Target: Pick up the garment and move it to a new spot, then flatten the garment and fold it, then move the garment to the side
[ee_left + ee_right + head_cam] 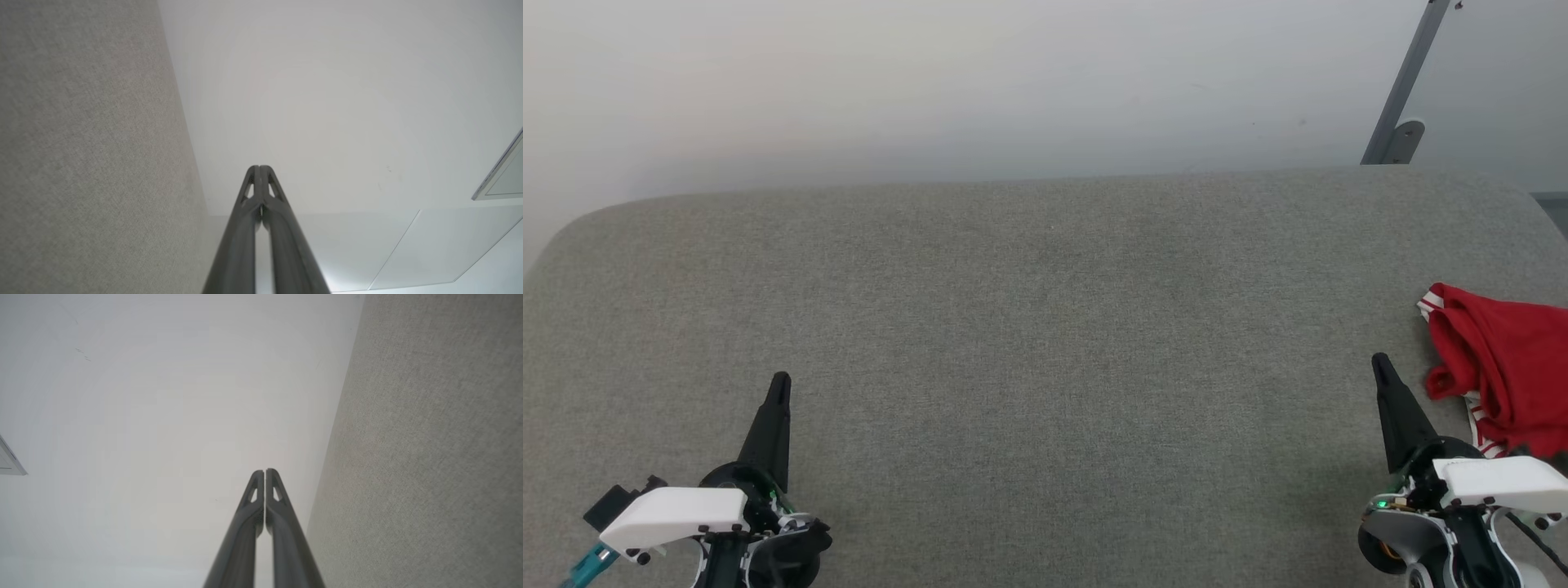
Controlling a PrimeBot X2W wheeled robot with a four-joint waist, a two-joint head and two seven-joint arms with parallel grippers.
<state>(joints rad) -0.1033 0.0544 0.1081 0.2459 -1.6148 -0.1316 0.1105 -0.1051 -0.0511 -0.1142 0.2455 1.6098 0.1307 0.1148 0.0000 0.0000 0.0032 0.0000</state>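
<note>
The garment [1507, 367] lies bunched in a red heap with bits of striped trim at the far right edge of the grey padded surface [1045, 343]. My right gripper [1380, 361] is shut and empty, its tip just left of the heap and apart from it. At the lower left, my left gripper [781, 380] is shut too, holding nothing, far from the garment. In the left wrist view the left gripper [260, 167] has its fingertips pressed together. The right wrist view gives the same closed tips for the right gripper [264, 471].
A pale wall [1013, 82] rises behind the padded surface. A grey metal strut [1405, 90] slants up at the back right. The surface's corners are rounded, and its right edge runs out of the head view.
</note>
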